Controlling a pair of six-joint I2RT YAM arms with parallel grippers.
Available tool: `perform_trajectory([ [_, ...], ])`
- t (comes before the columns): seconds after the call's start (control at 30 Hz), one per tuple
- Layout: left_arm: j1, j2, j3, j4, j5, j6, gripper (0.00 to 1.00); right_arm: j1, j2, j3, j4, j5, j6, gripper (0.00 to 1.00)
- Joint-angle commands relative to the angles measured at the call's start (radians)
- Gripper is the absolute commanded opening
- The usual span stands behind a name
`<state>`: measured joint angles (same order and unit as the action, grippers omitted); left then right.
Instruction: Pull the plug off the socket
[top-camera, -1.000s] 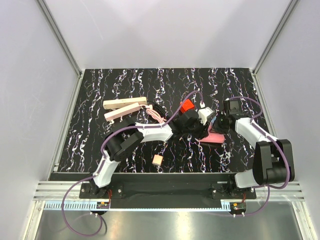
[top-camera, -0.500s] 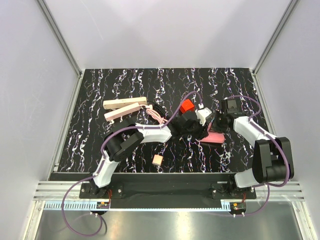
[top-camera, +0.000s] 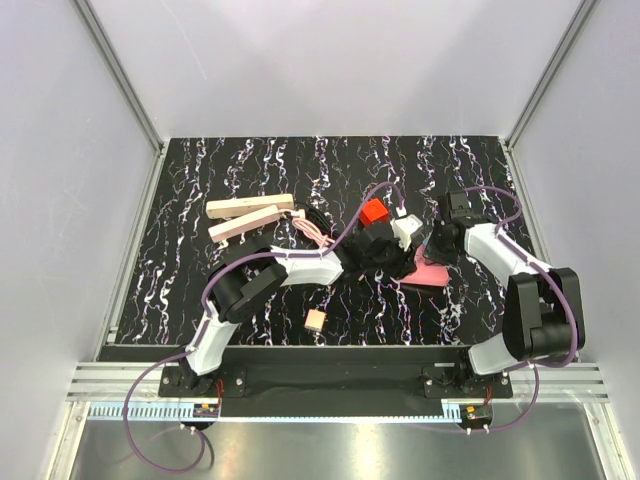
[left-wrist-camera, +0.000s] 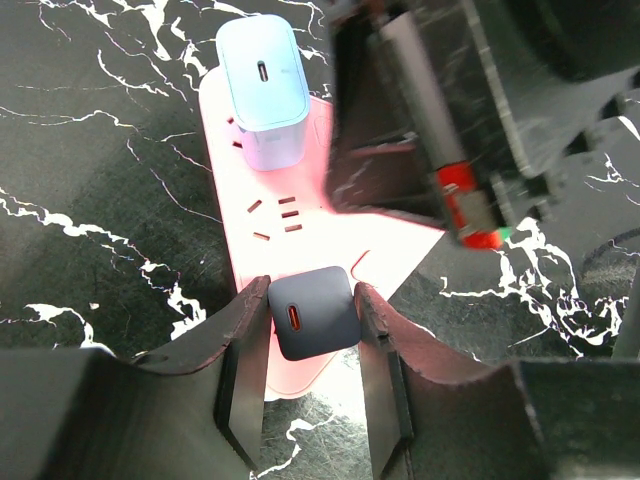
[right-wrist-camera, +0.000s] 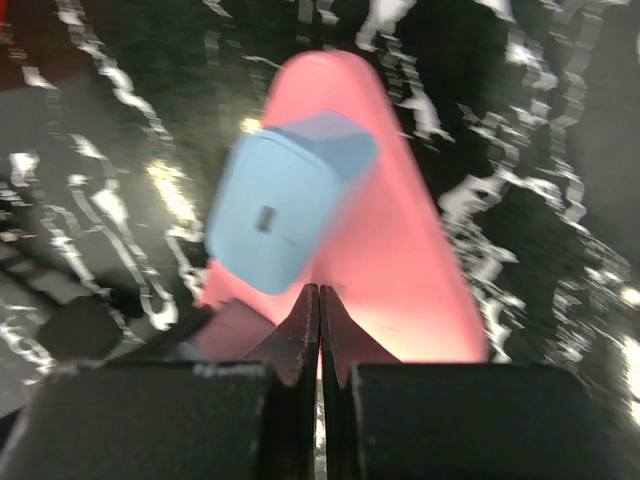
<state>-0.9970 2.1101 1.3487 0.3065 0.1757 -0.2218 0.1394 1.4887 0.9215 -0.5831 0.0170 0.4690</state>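
Left gripper (left-wrist-camera: 311, 295) clamped on dark plug (left-wrist-camera: 313, 320), seated in near corner of pink socket (left-wrist-camera: 335, 225). Right gripper (right-wrist-camera: 319, 300), fingers together, appears to pin the socket. Pull the plug straight out, no twisting.

You're looking at the black marbled table (top-camera: 180, 270). It's carrying two cream bars (top-camera: 250, 205) lying side by side at far left, a coiled pink cable (top-camera: 313, 232) just beside them, a red cube (top-camera: 375, 211) mid-table, the pink triangular socket (top-camera: 432, 273) sitting right of centre, and a small beige cube (top-camera: 315, 320) resting toward the near edge.
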Motion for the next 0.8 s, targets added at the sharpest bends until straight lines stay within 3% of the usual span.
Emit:
perform_trajectory([
  [0.0,0.021,-0.075,0.003,0.077,-0.045,0.010,0.00,0.006,0.022,0.055,-0.168,0.115,-0.024,0.00],
  [0.77,0.021,-0.121,-0.050,0.204,-0.016,0.013,0.00,0.069,0.211,0.045,-0.222,0.155,0.051,0.00],
])
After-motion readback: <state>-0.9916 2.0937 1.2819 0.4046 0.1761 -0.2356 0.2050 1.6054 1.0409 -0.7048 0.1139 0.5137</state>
